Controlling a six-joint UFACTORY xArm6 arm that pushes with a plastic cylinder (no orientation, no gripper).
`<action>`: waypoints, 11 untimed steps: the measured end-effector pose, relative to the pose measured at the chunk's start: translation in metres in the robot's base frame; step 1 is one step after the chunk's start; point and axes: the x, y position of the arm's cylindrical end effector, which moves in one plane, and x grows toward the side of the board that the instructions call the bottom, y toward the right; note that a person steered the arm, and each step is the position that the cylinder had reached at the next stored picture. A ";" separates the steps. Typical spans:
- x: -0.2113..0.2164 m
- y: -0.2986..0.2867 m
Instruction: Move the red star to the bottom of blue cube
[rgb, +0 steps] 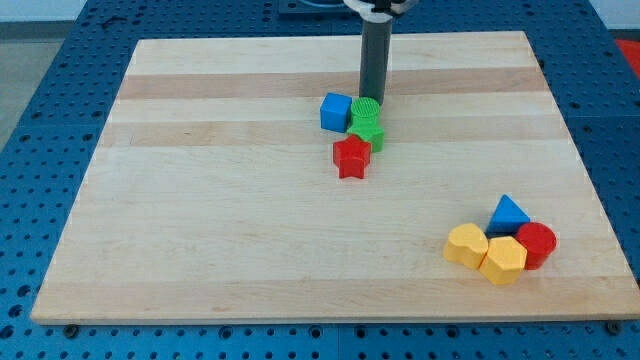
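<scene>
The red star (351, 157) lies on the wooden board (220, 200), just below and right of the blue cube (335, 111). A green cylinder (366, 111) sits right of the blue cube, touching it, with a green star (370, 134) under it, above the red star. My tip (373, 98) stands at the top edge of the green cylinder, right of the blue cube and above the red star.
At the view's bottom right sits a cluster: a blue triangle (509, 213), a red cylinder (536, 244), a yellow heart-like block (466, 244) and a yellow hexagon (503, 260). The board lies on a blue perforated table (40, 120).
</scene>
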 end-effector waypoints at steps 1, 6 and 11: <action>0.000 0.023; 0.121 0.008; 0.113 -0.029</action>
